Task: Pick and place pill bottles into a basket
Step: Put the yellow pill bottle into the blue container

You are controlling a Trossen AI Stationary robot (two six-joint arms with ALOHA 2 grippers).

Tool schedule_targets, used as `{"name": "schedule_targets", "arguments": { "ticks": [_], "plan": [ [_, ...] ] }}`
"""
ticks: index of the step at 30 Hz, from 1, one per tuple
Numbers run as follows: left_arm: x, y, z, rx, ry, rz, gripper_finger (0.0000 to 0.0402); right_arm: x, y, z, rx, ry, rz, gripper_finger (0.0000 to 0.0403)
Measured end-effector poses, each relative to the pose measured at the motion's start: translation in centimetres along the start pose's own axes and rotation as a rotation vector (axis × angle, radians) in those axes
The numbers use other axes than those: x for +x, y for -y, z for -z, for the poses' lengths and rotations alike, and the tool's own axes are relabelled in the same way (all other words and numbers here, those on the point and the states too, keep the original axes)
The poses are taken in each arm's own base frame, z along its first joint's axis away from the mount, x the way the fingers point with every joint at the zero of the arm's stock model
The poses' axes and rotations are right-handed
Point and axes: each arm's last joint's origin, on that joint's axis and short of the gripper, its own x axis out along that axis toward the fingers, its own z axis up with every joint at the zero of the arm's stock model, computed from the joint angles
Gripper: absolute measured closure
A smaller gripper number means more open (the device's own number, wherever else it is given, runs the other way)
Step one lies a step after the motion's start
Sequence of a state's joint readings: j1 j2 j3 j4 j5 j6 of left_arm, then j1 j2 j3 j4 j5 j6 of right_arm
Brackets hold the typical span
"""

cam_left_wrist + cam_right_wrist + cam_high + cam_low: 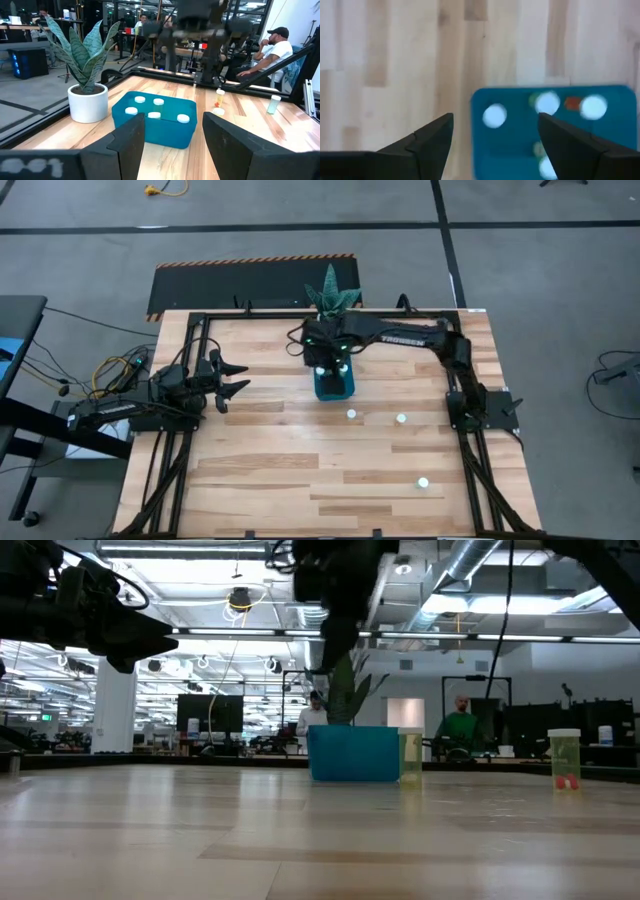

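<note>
Dark right gripper (322,352), fingers spread and empty, hangs over the teal basket (335,385) holding white-capped pill bottles (154,115). Three more bottles (401,419) stand on the wooden worktop (300,470). Left gripper (236,378) waits apart, fingers spread.

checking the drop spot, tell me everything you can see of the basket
The basket is a small teal-blue rectangular bin with rounded corners, looks like plastic, open-topped and upright on the wooden table beside the white plant pot. Five white-capped pill bottles show inside it. The right gripper hangs open above it, not touching.
</note>
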State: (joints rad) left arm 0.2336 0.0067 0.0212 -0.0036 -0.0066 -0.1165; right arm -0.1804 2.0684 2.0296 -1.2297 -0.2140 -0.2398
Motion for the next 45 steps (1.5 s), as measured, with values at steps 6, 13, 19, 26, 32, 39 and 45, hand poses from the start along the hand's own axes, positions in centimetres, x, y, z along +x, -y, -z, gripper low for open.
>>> {"name": "schedule_targets", "arguments": {
  "ticks": [6,13,19,26,32,39,45],
  "plan": [
    [0.0,0.0,0.0,0.0,0.001,-0.001,0.0214,-5.6,-1.5,1.9,0.046,0.027,0.002,0.0119],
    [0.0,0.0,0.0,0.0,0.0,0.0,0.0214,-6.9,-4.5,5.3,0.162,0.027,0.015,0.0119],
    [0.0,0.0,0.0,0.0,0.001,0.0,0.0214,-3.2,-7.6,8.5,0.235,0.111,0.009,0.0119],
    [0.0,0.0,0.0,0.0,0.001,0.0,0.0214,1.6,-9.5,10.7,0.228,0.027,0.063,0.0119],
    [0.0,0.0,0.0,0.0,0.0,0.0,0.0214,4.9,-10.3,11.1,0.19,-0.032,0.086,0.0119],
    [0.0,0.0,0.0,0.0,0.001,0.0,0.0214,7.7,-9.3,10.4,0.198,-0.042,0.116,0.0119],
    [0.0,0.0,0.0,0.0,0.001,0.0,0.0214,9.3,-8.3,10.3,0.195,-0.074,0.104,0.0122]
  ]
}}
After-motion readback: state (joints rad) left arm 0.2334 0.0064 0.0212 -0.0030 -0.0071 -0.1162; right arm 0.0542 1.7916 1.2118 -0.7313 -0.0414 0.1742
